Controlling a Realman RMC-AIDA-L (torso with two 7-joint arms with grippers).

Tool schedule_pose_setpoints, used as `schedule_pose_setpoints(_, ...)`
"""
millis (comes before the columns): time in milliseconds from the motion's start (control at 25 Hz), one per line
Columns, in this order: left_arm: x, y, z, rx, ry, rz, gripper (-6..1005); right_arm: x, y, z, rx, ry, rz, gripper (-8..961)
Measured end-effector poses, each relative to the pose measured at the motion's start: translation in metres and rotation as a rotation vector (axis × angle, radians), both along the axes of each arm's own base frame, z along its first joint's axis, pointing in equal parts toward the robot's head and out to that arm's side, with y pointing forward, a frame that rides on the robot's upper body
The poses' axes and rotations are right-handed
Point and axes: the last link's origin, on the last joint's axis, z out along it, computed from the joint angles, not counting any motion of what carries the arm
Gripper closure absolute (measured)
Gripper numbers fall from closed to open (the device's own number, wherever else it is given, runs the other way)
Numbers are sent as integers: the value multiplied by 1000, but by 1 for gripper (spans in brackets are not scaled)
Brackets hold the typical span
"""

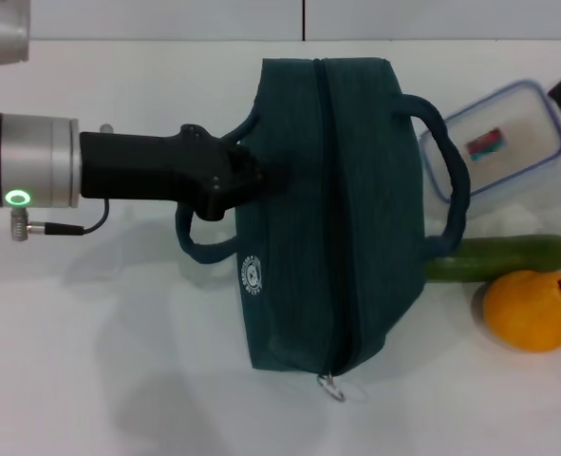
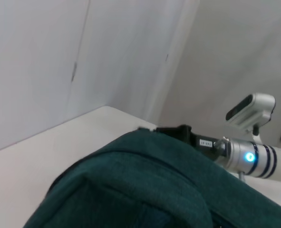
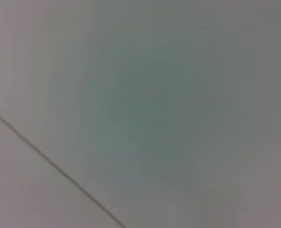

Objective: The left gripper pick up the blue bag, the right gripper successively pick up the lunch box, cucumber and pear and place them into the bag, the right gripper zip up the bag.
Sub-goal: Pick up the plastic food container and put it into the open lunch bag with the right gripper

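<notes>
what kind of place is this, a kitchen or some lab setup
Probably a lab or test bench rather than a kitchen: a bare white table against plain white wall panels, with only staged items, a blue bag, lunch box, cucumber and pear.

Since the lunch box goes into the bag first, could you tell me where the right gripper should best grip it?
Grip the clear plastic lunch box across its narrow width, at its exposed end away from the dark teal fabric bag, coming from the side: the lid faces up, and the bag's handle overlaps the near end.

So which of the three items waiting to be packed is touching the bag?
The cucumber: its end runs under the blue bag. The lunch box and pear sit apart.
</notes>
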Motion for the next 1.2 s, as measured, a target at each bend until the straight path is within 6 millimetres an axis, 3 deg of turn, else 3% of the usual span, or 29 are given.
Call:
schedule_pose_setpoints(400,3,-5,0,-33,-27,0,933,-34,0,29,129,18,255,836)
schedule_pose_setpoints(680,3,-4,-1,-36,-34,7,932,-88,6,46,196,97,515,828)
schedule_pose_setpoints(960,1,-4,-6,-49,-41,14,931,-145,14,32,120,159,725,820)
schedule_pose_setpoints(1200,-3,-3,-5,-33,-51,23,930,-162,18,9,31,110,760,813)
